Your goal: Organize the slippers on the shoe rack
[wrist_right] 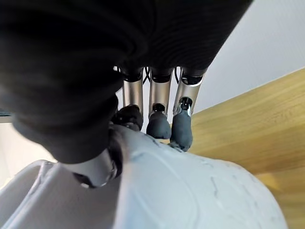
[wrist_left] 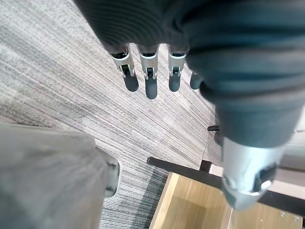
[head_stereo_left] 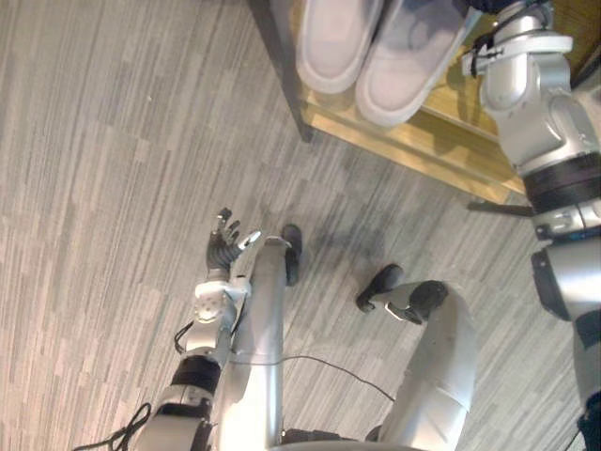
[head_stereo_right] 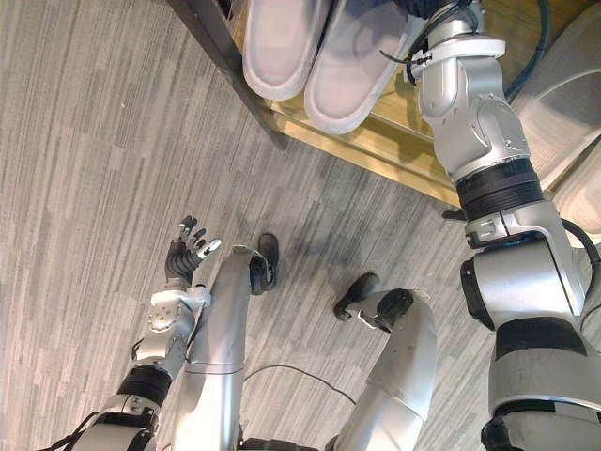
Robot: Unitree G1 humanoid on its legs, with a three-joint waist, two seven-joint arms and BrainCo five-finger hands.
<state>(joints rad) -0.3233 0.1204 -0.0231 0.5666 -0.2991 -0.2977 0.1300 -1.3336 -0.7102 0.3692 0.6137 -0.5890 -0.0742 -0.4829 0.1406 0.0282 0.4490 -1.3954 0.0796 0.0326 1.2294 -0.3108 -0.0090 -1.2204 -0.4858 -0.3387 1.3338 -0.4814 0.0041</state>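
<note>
Two pale grey slippers lie side by side on the wooden shoe rack (head_stereo_left: 423,141), the left slipper (head_stereo_left: 333,42) next to the right slipper (head_stereo_left: 408,66). My right arm reaches up to the rack beside the right slipper. In the right wrist view my right hand (wrist_right: 159,102) has its fingertips (wrist_right: 181,131) pressed on top of the right slipper (wrist_right: 200,191) and its thumb against the slipper's edge, in the gap to the other slipper (wrist_right: 47,200). My left hand (head_stereo_left: 223,246) hangs low over the floor, fingers (wrist_left: 150,81) relaxed and holding nothing.
The rack has a dark metal leg (head_stereo_left: 286,85) at its left corner and a wooden shelf (wrist_right: 257,129) behind the slippers. Grey striped carpet (head_stereo_left: 113,188) spreads wide to the left of the rack.
</note>
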